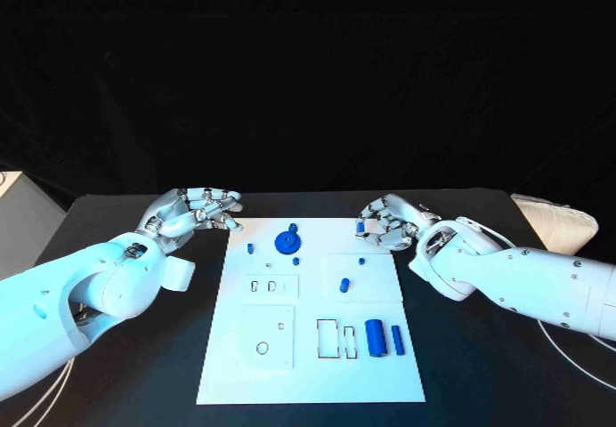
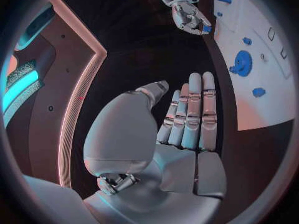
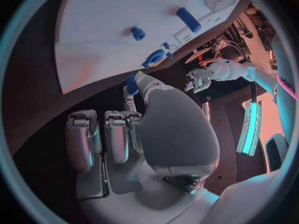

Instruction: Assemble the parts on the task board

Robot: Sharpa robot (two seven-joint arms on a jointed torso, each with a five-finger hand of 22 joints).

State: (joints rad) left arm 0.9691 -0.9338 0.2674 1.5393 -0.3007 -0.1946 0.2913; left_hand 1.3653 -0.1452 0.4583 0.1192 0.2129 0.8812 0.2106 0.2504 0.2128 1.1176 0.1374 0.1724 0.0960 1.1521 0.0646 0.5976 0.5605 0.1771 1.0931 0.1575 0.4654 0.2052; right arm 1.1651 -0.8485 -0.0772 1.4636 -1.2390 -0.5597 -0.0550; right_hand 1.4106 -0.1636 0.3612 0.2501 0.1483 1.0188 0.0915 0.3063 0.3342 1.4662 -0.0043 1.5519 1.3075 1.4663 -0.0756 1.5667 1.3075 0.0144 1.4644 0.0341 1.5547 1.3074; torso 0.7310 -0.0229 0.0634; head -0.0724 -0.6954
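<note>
The white task board (image 1: 372, 374) lies in the middle of the black table. On it are a round blue part (image 1: 289, 240), several small blue pegs and two blue cylinders (image 1: 375, 338) near slots. My right hand (image 1: 395, 222) hovers at the board's far right corner and pinches a small blue part (image 3: 132, 84) between thumb and a finger; the left wrist view also shows that blue part (image 2: 206, 28). My left hand (image 1: 195, 212) is at the board's far left corner, beside the board (image 2: 249, 104), its fingers (image 2: 193, 109) stretched out with nothing in them.
A pale bundled object (image 1: 558, 222) lies at the table's right edge, close behind my right arm. A light box corner (image 1: 8, 189) stands off the table's left side. Thin cables (image 1: 571, 351) trail beside my right arm.
</note>
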